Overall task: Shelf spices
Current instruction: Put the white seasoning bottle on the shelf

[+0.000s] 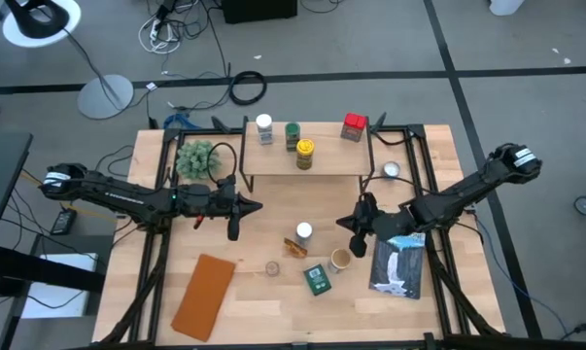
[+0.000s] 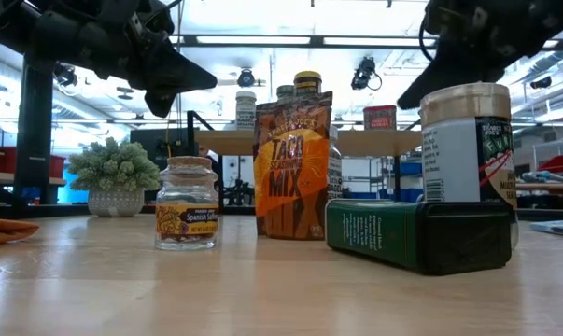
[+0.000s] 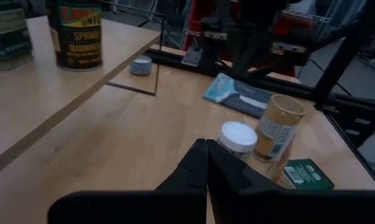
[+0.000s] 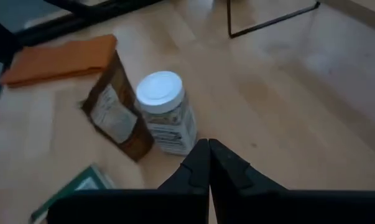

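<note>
We see the shelf [image 1: 273, 167] standing at the far edge of the table [image 1: 263, 321], near the middle. On its plank stand four spices: a white-lidded jar [image 1: 264, 127] toward the left end, a green-lidded jar [image 1: 293, 133] just beside it, a yellow-lidded jar [image 1: 305, 153] nearer the plank's front edge, and a red box [image 1: 354, 126] at the right end.

The other spices stand on the table in front of the shelf: a second white-lidded jar [image 1: 303, 232] touching an amber packet [image 1: 296, 247], a tan-lidded jar [image 1: 340, 259], a dark green tin [image 1: 319, 281] lying flat, and a small glass jar [image 1: 272, 267] to their left. A small round tin [image 1: 392, 170] sits by the shelf's right leg.

Our left gripper [image 1: 233, 231] hangs above the table left of the group, its fingers pressed together and holding nothing. Our right gripper [image 1: 357, 245] hangs above and behind the tan-lidded jar, fingers likewise pressed together and empty.

A potted plant [image 1: 196, 157] stands left of the shelf, a brown pad [image 1: 204, 295] lies toward the near left corner, and a blue-and-white book [image 1: 400, 264] lies on the right side.
</note>
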You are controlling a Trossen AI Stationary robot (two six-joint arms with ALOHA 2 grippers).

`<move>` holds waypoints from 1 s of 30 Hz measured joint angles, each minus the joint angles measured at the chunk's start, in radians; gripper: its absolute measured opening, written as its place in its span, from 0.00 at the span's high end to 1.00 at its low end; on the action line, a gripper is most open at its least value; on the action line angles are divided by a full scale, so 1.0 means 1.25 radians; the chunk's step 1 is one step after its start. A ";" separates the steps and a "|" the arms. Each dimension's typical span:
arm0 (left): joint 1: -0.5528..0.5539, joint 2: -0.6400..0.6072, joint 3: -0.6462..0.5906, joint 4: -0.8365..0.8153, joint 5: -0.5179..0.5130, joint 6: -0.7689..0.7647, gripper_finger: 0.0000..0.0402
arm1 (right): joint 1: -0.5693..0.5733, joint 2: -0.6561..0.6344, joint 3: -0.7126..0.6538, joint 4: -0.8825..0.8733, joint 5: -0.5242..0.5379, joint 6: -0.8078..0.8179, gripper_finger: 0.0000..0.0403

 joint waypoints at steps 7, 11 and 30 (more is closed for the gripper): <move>-0.004 0.000 0.000 0.001 0.043 -0.078 0.93 | -0.021 0.024 0.000 0.006 0.003 -0.035 1.00; -0.017 0.025 0.000 0.029 0.043 -0.104 0.78 | -0.021 0.024 -0.001 0.008 0.003 -0.035 1.00; -0.033 0.204 0.070 0.179 -0.001 -0.245 0.23 | 0.009 0.024 -0.001 0.007 -0.006 -0.036 1.00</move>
